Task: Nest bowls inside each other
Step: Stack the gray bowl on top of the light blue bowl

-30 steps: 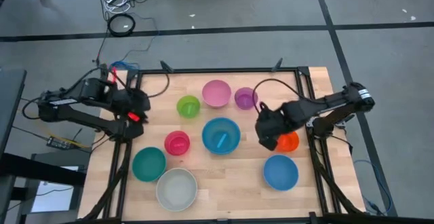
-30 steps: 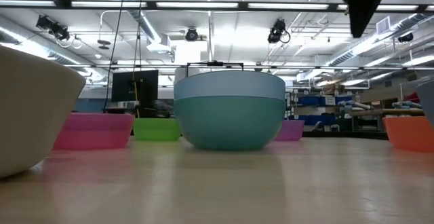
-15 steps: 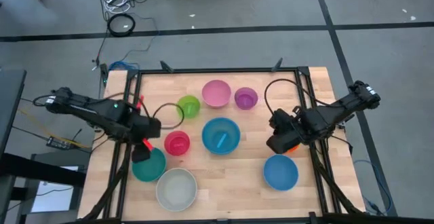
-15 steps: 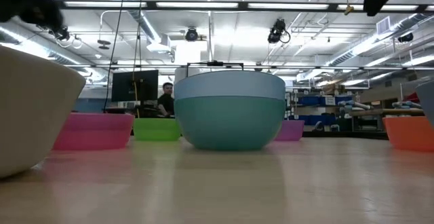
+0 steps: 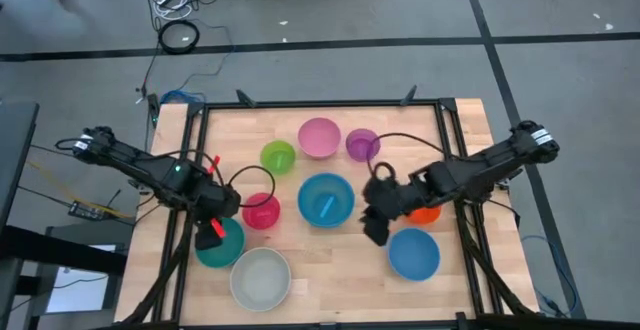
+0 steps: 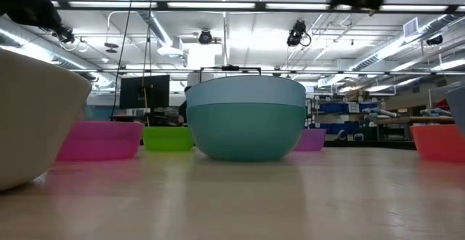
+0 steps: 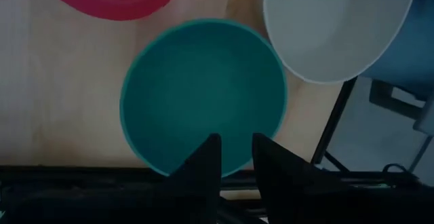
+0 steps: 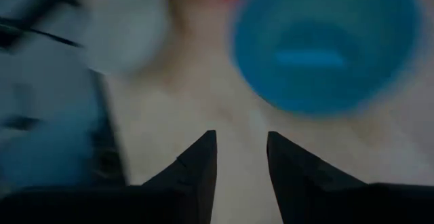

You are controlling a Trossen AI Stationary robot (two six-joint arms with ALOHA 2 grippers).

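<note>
Several round bowls stand apart on the wooden table: lime green (image 5: 278,157), pink (image 5: 319,137), purple (image 5: 362,145), a large blue one (image 5: 326,199), magenta (image 5: 262,211), teal (image 5: 220,245), pale grey-white (image 5: 261,278), blue (image 5: 414,253) and orange (image 5: 428,211), which my right arm partly hides. Each rests on its base. My left gripper (image 5: 213,228) hangs open over the teal bowl (image 7: 203,88), pointing steeply down, with nothing between its fingers. My right gripper (image 5: 375,222) hangs open over bare wood between the large blue bowl (image 8: 325,41) and the blue bowl.
A black frame (image 5: 320,103) runs round the tabletop, with posts at its corners. Cables loop above the table by both arms. Bare wood lies along the near edge between the grey-white and blue bowls. In the low view the large bowl (image 6: 245,120) stands mid-table.
My left gripper has swung from the table's left side toward the near edge and sunk, tipping down over the teal bowl. My right gripper has left the orange bowl, tipped up, and is still moving toward the table's left, now beside the large blue bowl. No bowl has moved.
</note>
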